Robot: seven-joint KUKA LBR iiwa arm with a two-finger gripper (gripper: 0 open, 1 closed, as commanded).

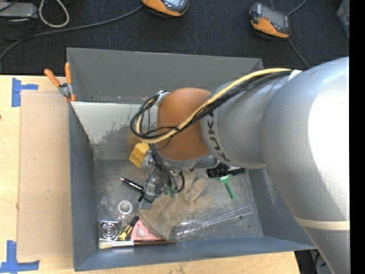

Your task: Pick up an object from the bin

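My gripper (pixel 155 182) hangs under the orange wrist cover, low in the middle of the bin. Its tip is at the upper left edge of a tan work glove (pixel 174 210) that lies flat on the floor. A black pen (pixel 131 184) lies just left of the gripper. A yellow block (pixel 138 153) sits up and to the left, against the back slope. A green-handled tool (pixel 227 185) pokes out to the right of the gripper, partly under the arm.
In the front left corner lie a silver round cap (pixel 124 208), a square metal piece (pixel 108 230), a pink piece (pixel 141 230) and a thin wooden stick (pixel 137 243). A clear plastic wrapper (pixel 211 221) lies at the front right. The arm covers the bin's right side.
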